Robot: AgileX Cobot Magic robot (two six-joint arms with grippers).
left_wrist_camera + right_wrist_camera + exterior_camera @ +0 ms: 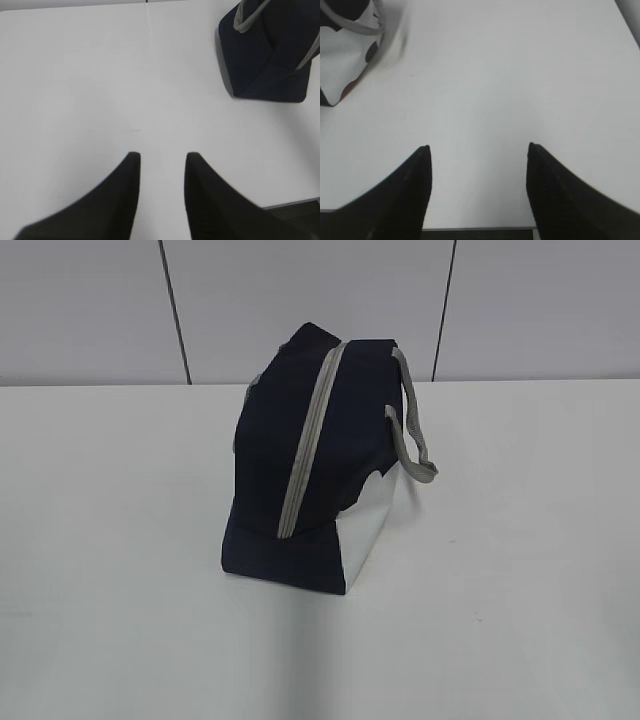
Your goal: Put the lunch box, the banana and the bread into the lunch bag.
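The navy lunch bag (300, 460) stands upright in the middle of the white table, its grey zipper shut along the top ridge and a grey strap handle hanging on its right side. It also shows in the left wrist view (265, 55) at the top right, and its white patterned side panel shows in the right wrist view (342, 45) at the top left. My left gripper (162, 157) is open and empty over bare table. My right gripper (478, 149) is open wide and empty near the table's front edge. The lunch box, banana and bread are not in view. Neither gripper shows in the exterior view.
The white table (110, 540) spreads around the bag on all sides. A pale panelled wall (100, 310) stands behind it. The table's front edge shows in the right wrist view (480, 229).
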